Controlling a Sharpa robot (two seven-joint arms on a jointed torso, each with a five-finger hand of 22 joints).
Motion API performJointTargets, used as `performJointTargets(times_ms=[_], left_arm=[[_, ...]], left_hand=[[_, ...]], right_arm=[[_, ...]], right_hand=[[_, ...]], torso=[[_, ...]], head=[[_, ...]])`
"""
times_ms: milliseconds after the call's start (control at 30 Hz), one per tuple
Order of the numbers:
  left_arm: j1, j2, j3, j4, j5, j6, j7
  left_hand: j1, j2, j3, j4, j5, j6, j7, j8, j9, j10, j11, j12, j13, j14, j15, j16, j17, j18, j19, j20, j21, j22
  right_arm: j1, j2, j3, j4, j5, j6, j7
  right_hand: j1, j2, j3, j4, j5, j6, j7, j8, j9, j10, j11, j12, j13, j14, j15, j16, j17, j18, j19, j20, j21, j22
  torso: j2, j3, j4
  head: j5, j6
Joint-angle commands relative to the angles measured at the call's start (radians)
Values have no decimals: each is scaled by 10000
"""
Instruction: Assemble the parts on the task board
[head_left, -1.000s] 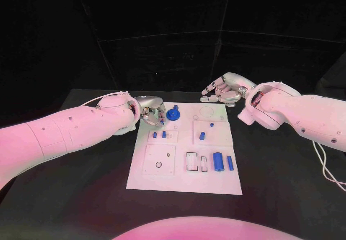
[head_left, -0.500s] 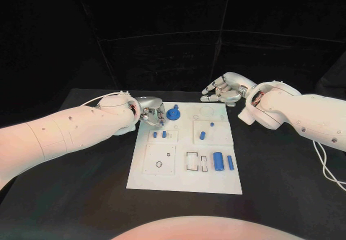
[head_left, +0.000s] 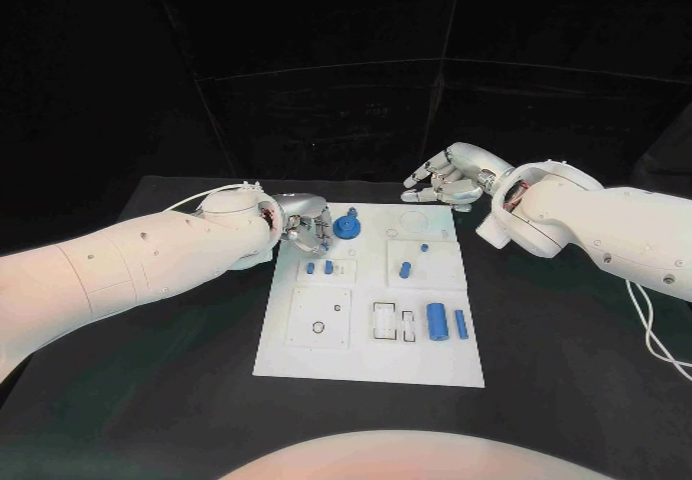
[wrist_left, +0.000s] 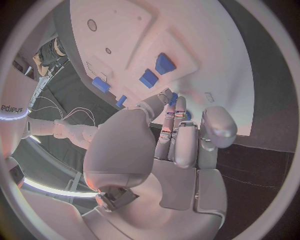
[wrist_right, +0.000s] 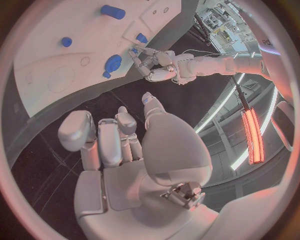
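The white task board (head_left: 368, 362) lies in the middle of the black table. A blue gear (head_left: 348, 228) stands at its far left corner. My left hand (head_left: 304, 226) hovers right beside it, fingertips (wrist_left: 177, 105) just short of the gear; a grip is not discernible. Two short blue pegs (head_left: 319, 268) stand just nearer than the gear, another blue piece (head_left: 405, 269) sits mid-board, and two blue cylinders (head_left: 447, 323) lie at the near right. My right hand (head_left: 451, 180) hangs beyond the board's far right corner, holding nothing, fingers loosely apart (wrist_right: 119, 145). From there the left hand (wrist_right: 161, 64) and gear (wrist_right: 113, 63) are visible.
Rectangular slots (head_left: 387, 322) and a small ring mark (head_left: 317, 327) are cut into the board's near half. A round outline (head_left: 415, 222) marks its far right. Bare black table (head_left: 159, 380) surrounds the board. A white cable (head_left: 656, 340) trails at the right.
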Motion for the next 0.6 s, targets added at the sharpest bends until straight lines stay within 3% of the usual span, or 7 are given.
performJointTargets(times_ms=[33, 600], left_arm=[[-4, 14, -6, -3, 42, 134, -13], [-6, -1, -10, -54, 42, 266, -227]], left_hand=[[-96, -52, 57, -1, -37, 36, 1, -76, -5, 30, 12, -58, 6, 160, -42, -21, -19, -182, 43, 23, 4, -11], [-427, -516, 38, 13, -39, -957, 259, -972, -71, -957, 384, -971, -36, 72, 252, -125, -344, -105, -163, 272, -394, -372]], right_arm=[[16, -1, 7, 2, -13, -51, 83], [17, -6, 7, -16, -13, -56, 72]], right_hand=[[-3, 119, -63, 23, 68, -11, -51, 62, -6, -26, -24, 9, -1, 305, -63, -57, 8, 60, -12, -29, -42, 1], [4, 124, -69, 25, 72, -11, -51, 66, -6, -39, -25, -7, -20, 305, -64, -65, 1, 63, -17, -30, -54, -19]], torso=[[4, 0, -1], [-5, 1, 6]], head=[[-8, -17], [-15, -19]])
